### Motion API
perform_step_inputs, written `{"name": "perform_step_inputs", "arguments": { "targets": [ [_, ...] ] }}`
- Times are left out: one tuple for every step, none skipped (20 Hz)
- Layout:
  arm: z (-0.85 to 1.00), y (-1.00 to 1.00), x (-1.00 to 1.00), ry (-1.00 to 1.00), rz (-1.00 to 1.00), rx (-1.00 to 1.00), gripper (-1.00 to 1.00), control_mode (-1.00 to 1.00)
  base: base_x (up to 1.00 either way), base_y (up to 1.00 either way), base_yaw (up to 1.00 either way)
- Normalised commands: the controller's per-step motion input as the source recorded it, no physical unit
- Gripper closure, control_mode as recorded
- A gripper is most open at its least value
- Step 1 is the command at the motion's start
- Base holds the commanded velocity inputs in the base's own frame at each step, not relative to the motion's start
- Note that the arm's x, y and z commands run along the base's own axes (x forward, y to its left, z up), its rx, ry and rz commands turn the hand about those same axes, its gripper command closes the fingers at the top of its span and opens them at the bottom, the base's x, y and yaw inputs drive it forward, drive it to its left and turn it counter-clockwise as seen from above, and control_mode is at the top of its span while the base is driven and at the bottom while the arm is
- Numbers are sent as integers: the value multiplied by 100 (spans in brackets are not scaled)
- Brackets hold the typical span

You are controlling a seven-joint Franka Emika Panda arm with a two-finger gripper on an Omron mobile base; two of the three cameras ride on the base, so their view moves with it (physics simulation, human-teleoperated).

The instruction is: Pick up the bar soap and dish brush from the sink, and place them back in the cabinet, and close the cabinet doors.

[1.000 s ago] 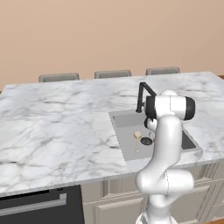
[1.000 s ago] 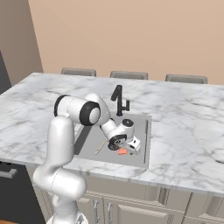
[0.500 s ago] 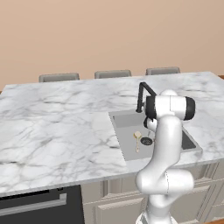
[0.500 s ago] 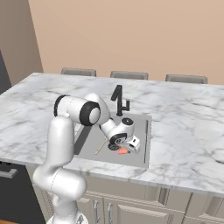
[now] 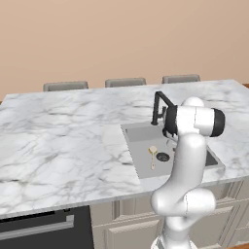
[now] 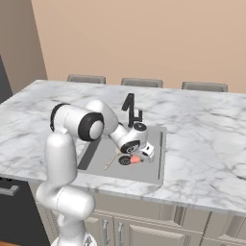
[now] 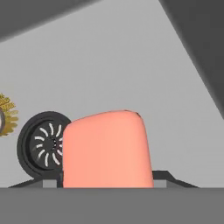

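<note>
The salmon-orange bar soap point(image 7: 105, 148) sits low between my two fingertips in the hand view, with a dark tip pressed against each side. My gripper point(image 6: 138, 156) is down inside the grey sink point(image 6: 101, 153), shut on the bar soap point(image 6: 136, 159). The dish brush point(image 5: 152, 154) lies on the basin floor left of the drain, and its cream head point(image 7: 5, 114) shows at the hand view's left edge. The arm hides the gripper in the left base view. The cabinet and its doors are out of view.
The dark round drain point(image 7: 41, 144) lies just behind the soap. A black angular faucet point(image 6: 129, 106) stands at the sink's far rim, close to my wrist. Marble counter point(image 5: 63, 141) surrounds the basin, and three chair backs point(image 5: 125, 82) line its far edge.
The jaws have come in from wide open onto the bar soap. The hand has started to rise, and the brush has not moved.
</note>
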Motion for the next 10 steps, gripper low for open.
{"name": "perform_step_inputs", "arguments": {
  "targets": [
    [62,0,-9,0,0,0,100,-100,0,0,0],
    [56,0,-11,0,0,0,100,-100,0,0,0],
    [53,0,-14,0,1,0,100,-100,0,0,0],
    [61,0,-19,0,2,0,100,-100,0,0,0],
    [66,0,-10,0,2,0,100,-100,0,0,0],
    [66,0,-9,0,2,0,100,-100,0,0,0],
    [64,0,-10,0,3,0,100,-100,0,0,0],
    [62,0,-15,0,3,0,100,-100,0,0,0],
    [59,0,-18,0,3,0,100,-100,0,0,0],
    [59,0,-21,0,3,0,100,-100,0,0,0]
  ]
}}
